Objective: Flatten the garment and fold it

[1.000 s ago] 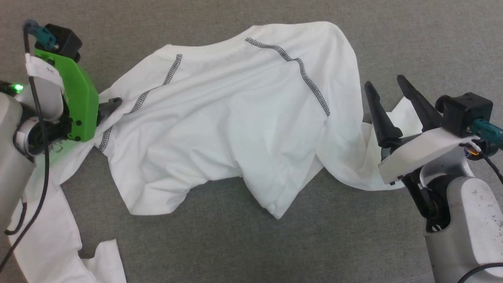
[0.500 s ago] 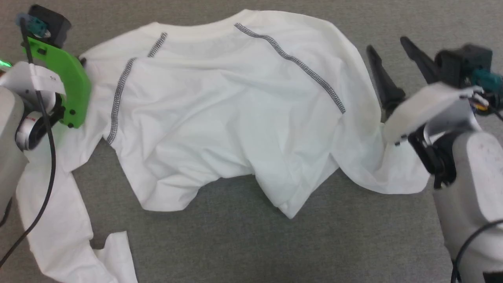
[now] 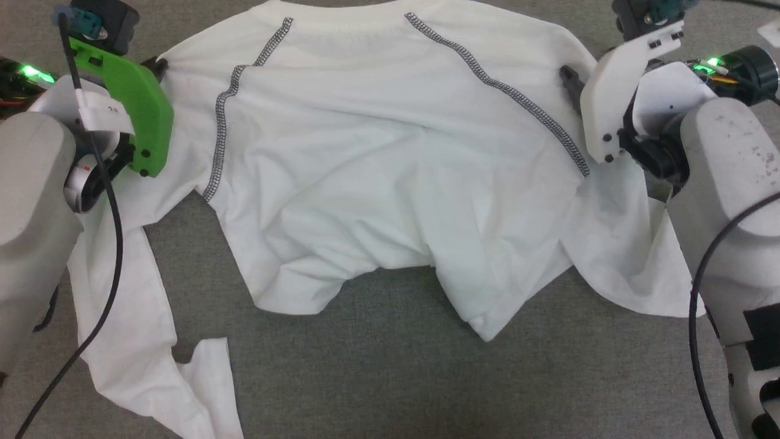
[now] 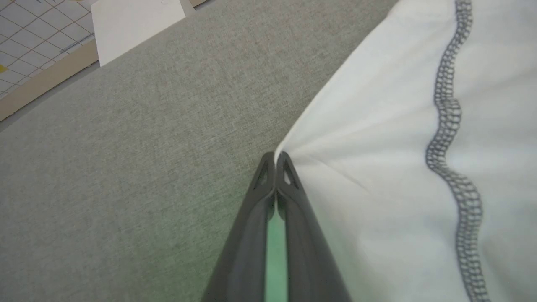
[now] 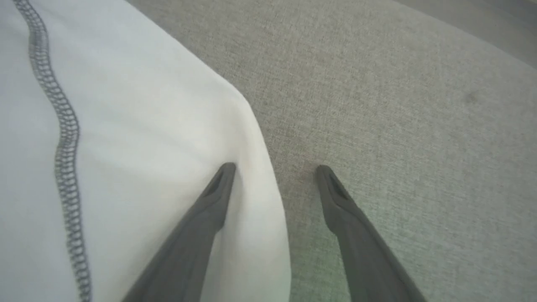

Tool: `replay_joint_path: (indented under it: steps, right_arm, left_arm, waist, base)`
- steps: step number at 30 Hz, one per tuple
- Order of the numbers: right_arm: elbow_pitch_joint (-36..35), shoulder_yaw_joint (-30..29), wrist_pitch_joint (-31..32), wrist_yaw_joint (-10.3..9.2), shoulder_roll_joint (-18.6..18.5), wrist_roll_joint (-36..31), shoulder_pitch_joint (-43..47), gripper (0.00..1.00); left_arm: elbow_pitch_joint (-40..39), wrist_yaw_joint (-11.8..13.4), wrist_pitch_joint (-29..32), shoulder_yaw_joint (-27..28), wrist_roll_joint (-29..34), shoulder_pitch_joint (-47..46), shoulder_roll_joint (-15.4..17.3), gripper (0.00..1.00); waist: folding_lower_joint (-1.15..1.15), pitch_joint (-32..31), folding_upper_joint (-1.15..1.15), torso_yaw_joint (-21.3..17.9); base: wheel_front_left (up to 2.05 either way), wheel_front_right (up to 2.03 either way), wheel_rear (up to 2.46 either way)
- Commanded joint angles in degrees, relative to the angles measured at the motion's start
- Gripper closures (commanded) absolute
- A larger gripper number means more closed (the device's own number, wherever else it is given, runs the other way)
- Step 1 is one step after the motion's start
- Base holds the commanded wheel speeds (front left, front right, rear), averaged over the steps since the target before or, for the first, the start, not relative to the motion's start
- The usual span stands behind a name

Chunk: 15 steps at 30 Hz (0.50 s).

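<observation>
The garment, a thin white long-sleeved shirt with dark zigzag shoulder seams, lies spread and wrinkled on the grey cloth surface, collar at the top. One sleeve trails down the left, the other bunches at the right. My left gripper is shut on the shirt's left shoulder edge, the fabric pinched into small pleats at its tips; in the head view it sits at the upper left. My right gripper stands open at the right shoulder edge, one finger over the fabric, the other over bare surface.
The grey cloth surface extends around the shirt. In the left wrist view a white sheet and a gridded mat lie beyond the surface's far edge.
My left gripper has closed on the left shoulder edge. My right arm swung up from the right sleeve to the right shoulder. The head camera shifted, so the shirt now sits higher in view.
</observation>
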Motion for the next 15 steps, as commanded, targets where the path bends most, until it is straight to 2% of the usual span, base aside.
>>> replay_joint_path:
  steps: [1, 2, 3, 4, 10, 15]
  right_arm:
    - [1.94, 0.74, 2.86, -0.09, 0.4, -0.21, 0.15, 0.45]
    - [2.5, 1.05, 4.59, -0.09, 0.36, -0.15, -0.16, 0.74]
    - [2.78, 1.48, 5.89, -0.09, 0.16, -0.18, -0.34, 0.93]
    - [2.92, 2.0, 7.26, -0.09, -0.13, -0.25, -0.52, 1.0]
    - [0.66, 4.03, 7.67, -0.09, -1.98, 0.2, -2.53, 1.0]
    - [-1.46, 3.79, 4.11, -0.09, -4.16, -0.71, -6.5, 1.0]
  left_arm:
    - [0.92, -0.28, -0.36, -0.24, -0.23, -0.75, -0.21, 1.0]
    - [1.3, -0.46, -0.51, -0.35, -0.37, -0.78, -0.42, 1.0]
    - [1.56, -0.59, -0.6, -0.46, -0.45, -0.79, -0.56, 1.0]
    - [1.85, -0.75, -0.72, -0.62, -0.52, -0.8, -0.7, 1.0]
    - [2.8, -1.25, -3.46, -0.68, -0.22, -1.82, -1.0, 1.0]
    - [2.49, 0.45, -9.1, 1.06, 1.14, -4.59, -1.23, 1.0]
  waist:
    - [0.0, 0.1, 0.0, 0.41]
    - [0.0, -0.03, 0.0, 0.5]
    - [0.0, -0.16, 0.0, 0.55]
    - [0.0, -0.36, 0.0, 0.58]
    - [0.0, -1.18, 0.0, 0.28]
    - [0.0, -1.68, 0.0, 0.3]
  base:
    - [0.0, 0.0, 0.0]
    - [0.0, 0.0, 0.0]
    - [0.0, 0.0, 0.0]
    - [0.0, 0.0, 0.0]
    - [0.0, 0.0, 0.0]
    - [0.0, 0.0, 0.0]
